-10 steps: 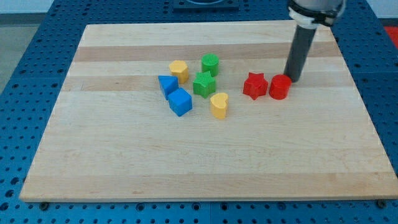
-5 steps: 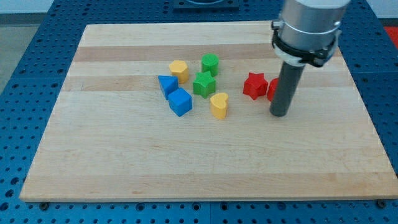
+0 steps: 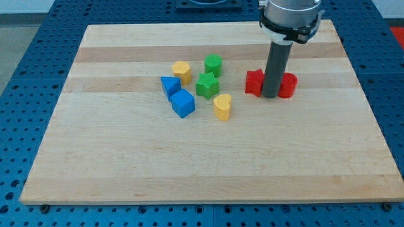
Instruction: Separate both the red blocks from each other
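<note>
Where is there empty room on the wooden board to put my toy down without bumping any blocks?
The whole strip along the view's bottom edge of the board is bare, below the yellow heart and blue cube. The view's left side is free too. The middle is crowded, and my tip stands between the red star and red cylinder.

Two red blocks sit on the board around 2 o'clock from its center, side by side. The red star block (image 3: 254,82) is at 9 o'clock of the red cylinder (image 3: 288,86), which stands upright. The rod covers the space between them, so can't tell if they're touching.
</note>
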Robot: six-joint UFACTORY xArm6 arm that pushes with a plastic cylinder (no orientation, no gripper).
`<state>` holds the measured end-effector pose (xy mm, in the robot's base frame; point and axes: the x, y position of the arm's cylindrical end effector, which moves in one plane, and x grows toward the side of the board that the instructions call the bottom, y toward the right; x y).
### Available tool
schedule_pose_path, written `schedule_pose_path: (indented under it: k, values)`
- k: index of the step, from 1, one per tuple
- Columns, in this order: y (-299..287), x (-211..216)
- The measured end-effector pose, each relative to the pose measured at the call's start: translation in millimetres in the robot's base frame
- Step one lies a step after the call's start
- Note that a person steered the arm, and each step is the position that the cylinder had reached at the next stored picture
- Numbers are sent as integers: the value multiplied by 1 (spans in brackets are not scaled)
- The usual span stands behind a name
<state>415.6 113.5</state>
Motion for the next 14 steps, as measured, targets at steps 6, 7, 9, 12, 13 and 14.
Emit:
schedule_pose_path:
  k: [6,7,9,12,13,14]
  values:
    - [30,-21]
    - [38,-38]
    - [34,-55]
    - [3,-40]
    - [-6,-40]
    - [-12,-40]
